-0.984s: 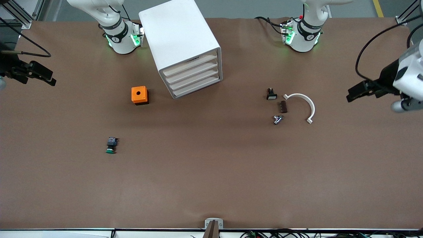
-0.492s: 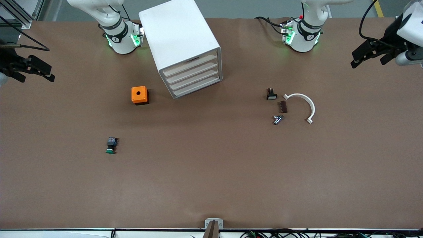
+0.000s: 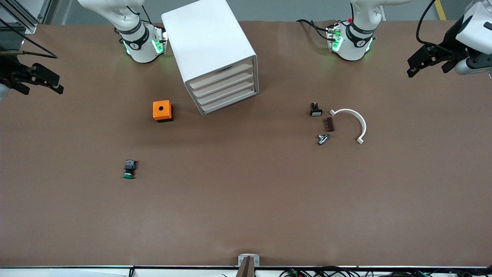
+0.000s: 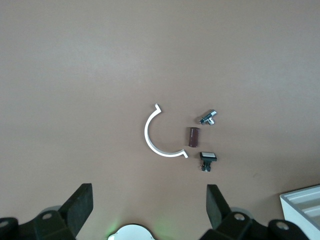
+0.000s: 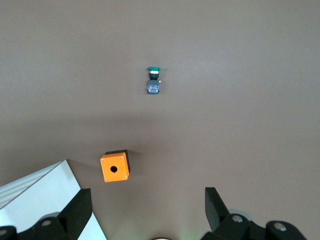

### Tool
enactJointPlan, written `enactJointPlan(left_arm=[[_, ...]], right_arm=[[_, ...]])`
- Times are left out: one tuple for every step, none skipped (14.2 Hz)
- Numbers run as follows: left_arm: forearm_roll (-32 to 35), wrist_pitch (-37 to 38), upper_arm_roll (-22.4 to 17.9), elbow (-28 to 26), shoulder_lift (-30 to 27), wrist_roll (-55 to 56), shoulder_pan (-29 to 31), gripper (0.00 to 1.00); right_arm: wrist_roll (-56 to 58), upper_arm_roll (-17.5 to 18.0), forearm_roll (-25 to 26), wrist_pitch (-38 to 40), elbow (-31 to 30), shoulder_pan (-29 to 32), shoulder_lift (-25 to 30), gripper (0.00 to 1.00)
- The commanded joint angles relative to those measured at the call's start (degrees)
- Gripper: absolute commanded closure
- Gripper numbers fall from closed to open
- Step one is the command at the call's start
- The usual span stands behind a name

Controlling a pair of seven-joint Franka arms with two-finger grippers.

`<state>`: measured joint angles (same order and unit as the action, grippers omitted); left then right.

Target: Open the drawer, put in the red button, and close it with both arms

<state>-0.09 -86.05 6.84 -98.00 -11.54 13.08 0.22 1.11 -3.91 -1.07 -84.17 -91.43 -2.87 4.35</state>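
Observation:
The white cabinet (image 3: 209,42) stands between the arm bases, and its highest drawer (image 3: 223,74) is shut flush like the three below it. The red button is hidden; no view shows it. My left gripper (image 3: 426,69) hangs open and empty over the table's edge at the left arm's end, and its wrist view shows the fingers spread wide (image 4: 148,207) over the white curved piece, brown cylinder, metal part and black switch. My right gripper (image 3: 40,90) hangs open and empty over the table's edge at the right arm's end (image 5: 146,210).
A green-capped button (image 3: 129,169) and an orange box with a hole (image 3: 162,110) lie toward the right arm's end. A white curved piece (image 3: 359,121), a brown cylinder (image 3: 329,124), a metal part (image 3: 323,139) and a black switch (image 3: 316,109) lie toward the left arm's end.
My left gripper has swung away from the front camera, toward the arm bases' side of the table, then held still. My right gripper has shifted slightly. Nothing on the table has moved.

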Motion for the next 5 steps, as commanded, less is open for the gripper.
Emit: enactJointPlan(left_arm=[[1.5, 0.45, 0.28, 1.66, 0.9, -0.95, 0.49, 0.0], [1.5, 0.53, 0.19, 2.28, 1.34, -0.77, 0.49, 0.0], [1.5, 0.45, 0.19, 2.37, 1.69, -0.77, 0.4, 0.0], [1.5, 0.53, 0.19, 2.37, 1.79, -0.77, 0.4, 0.0], [1.5, 0.45, 0.19, 2.37, 1.79, -0.77, 0.4, 0.0]], right_arm=[[0.91, -0.13, 0.54, 2.52, 1.69, 0.06, 0.92, 0.0], [1.0, -0.22, 0.54, 2.61, 1.69, 0.06, 0.92, 0.0], [1.0, -0.22, 0.54, 2.61, 1.69, 0.15, 0.92, 0.0], [1.0, -0.22, 0.54, 2.79, 1.69, 0.15, 0.92, 0.0], [1.44, -0.31, 0.45, 3.31, 1.69, 0.15, 0.84, 0.0]])
